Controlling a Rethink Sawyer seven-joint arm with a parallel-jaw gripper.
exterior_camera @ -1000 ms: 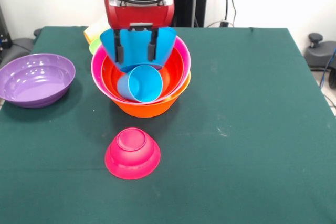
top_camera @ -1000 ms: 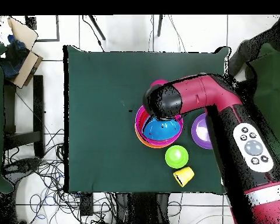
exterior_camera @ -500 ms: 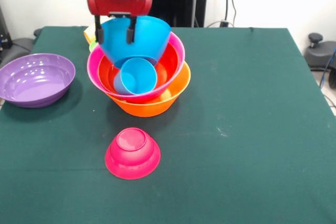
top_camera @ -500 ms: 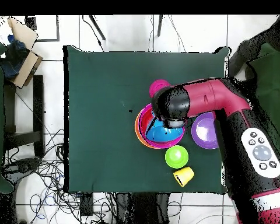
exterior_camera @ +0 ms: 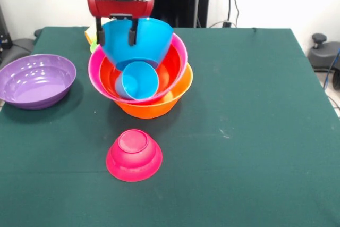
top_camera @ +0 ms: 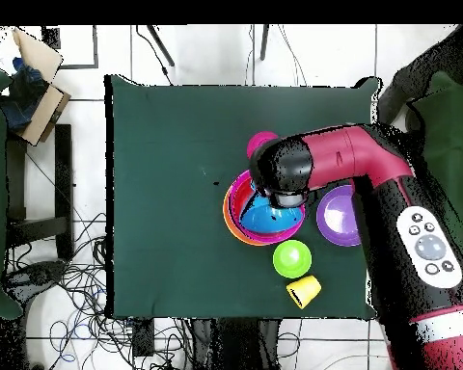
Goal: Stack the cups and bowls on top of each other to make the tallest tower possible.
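My gripper (exterior_camera: 115, 34) is open at the blue bowl (exterior_camera: 141, 41), which rests tilted in the tower. The tower is the large orange bowl (exterior_camera: 159, 106) with the pink bowl (exterior_camera: 95, 75) and the red-orange bowl (exterior_camera: 172, 67) nested in it. The light blue cup (exterior_camera: 139, 81) lies on its side in the red-orange bowl. From overhead, the arm covers the gripper and the blue bowl (top_camera: 264, 220) shows inside the pink rim (top_camera: 231, 198). The teal bowl is out of view.
A magenta bowl (exterior_camera: 134, 155) sits upside down in front of the tower. The purple bowl (exterior_camera: 36, 81) stands at the left. Overhead, the green bowl (top_camera: 292, 258) and the yellow-orange cup (top_camera: 304, 290) lie between the tower and the robot's base.
My gripper has moved left in the front view with the blue bowl, and the pink and red-orange bowls shifted left with it. Little has moved in the last half second.
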